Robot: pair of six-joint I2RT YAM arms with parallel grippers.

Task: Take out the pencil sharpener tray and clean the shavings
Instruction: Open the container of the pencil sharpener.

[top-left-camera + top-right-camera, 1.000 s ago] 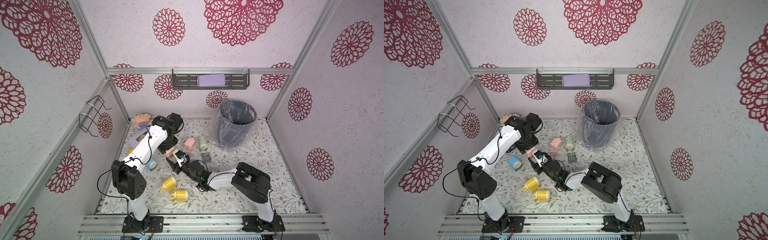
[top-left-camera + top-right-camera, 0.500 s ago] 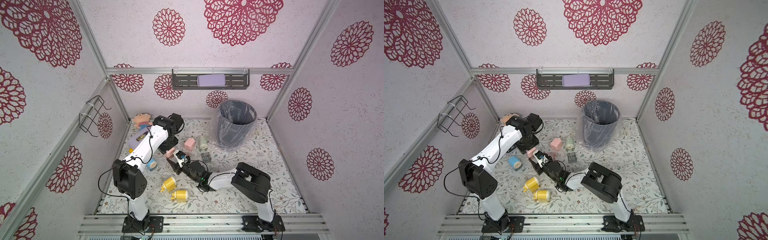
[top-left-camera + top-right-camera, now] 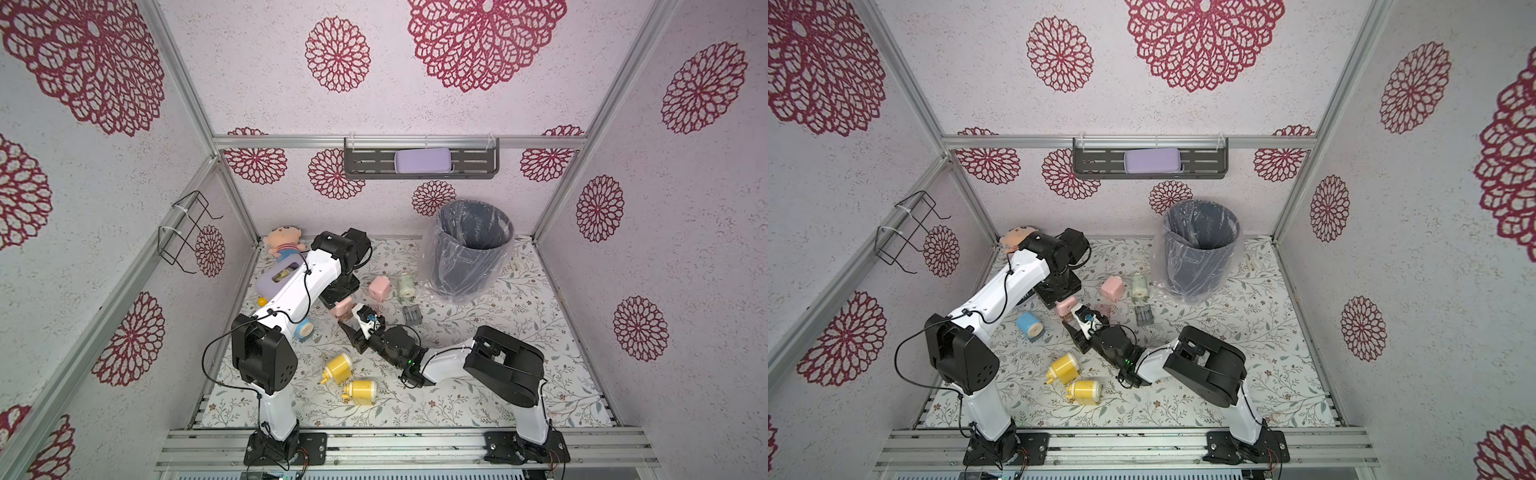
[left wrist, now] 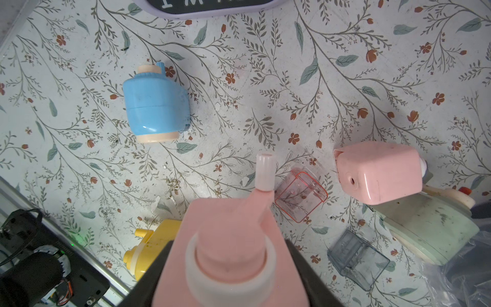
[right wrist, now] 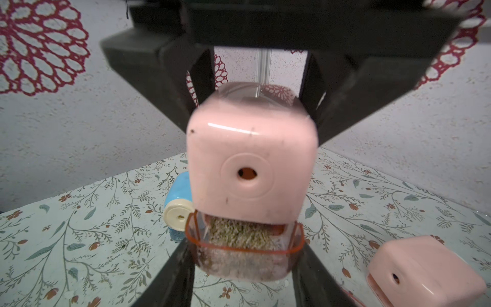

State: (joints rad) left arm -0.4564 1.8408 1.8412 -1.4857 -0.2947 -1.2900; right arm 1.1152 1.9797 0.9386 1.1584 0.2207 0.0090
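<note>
Change: doll (image 3: 283,245) more exposed
Left gripper (image 5: 256,95): clamps pink sharpener (image 5: 251,159)
Right gripper (image 5: 243,272): pinches tray (image 5: 239,259)
Sharpeners: six
Loose trays (image 4: 300,196): two

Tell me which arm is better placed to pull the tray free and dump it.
Right. The right pincer is shut on the shavings tray, partly out of the pink sharpener; the left pincer clamps that sharpener, and the trash bin stands on the right arm's side.

Near the middle of the counter (image 3: 1246,332), the left gripper (image 3: 1062,302) clasps a pink sharpener (image 3: 1065,308), and the right gripper (image 3: 1077,322) meets it. A lined bin (image 3: 1198,249) stands by the back edge. Two yellow sharpeners (image 3: 1064,368) lie nearer the front edge.
</note>
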